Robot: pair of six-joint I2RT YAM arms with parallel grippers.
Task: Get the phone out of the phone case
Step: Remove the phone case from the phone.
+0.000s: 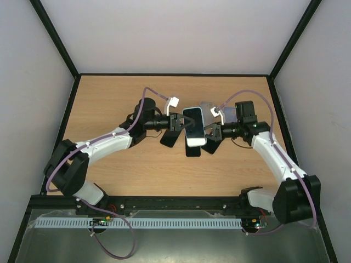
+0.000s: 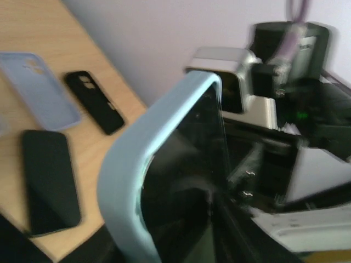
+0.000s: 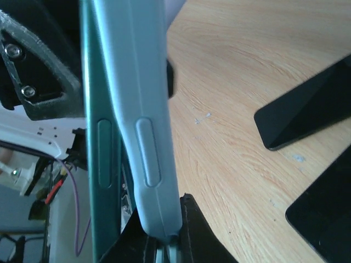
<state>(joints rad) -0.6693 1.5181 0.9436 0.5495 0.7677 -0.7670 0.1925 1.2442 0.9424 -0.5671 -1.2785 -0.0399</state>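
The phone in its pale blue case (image 1: pixel 194 126) is held above the table's middle between both arms. In the right wrist view the pale blue case edge (image 3: pixel 143 109) stands apart from the teal phone edge (image 3: pixel 102 142), with a gap between them. My right gripper (image 3: pixel 167 244) is shut on the case's side edge; it shows in the top view (image 1: pixel 211 131). My left gripper (image 1: pixel 180 124) is opening on the left. In the left wrist view its dark finger lies across the black screen (image 2: pixel 186 181) inside the case rim (image 2: pixel 137 159).
On the wooden table (image 1: pixel 120 98) lie a lilac case (image 2: pixel 38 87), a small black case (image 2: pixel 94 102) and a black phone (image 2: pixel 49 181). Two black phones (image 3: pixel 307 109) (image 3: pixel 323 213) lie to the right in the right wrist view. Black frame rails border the table.
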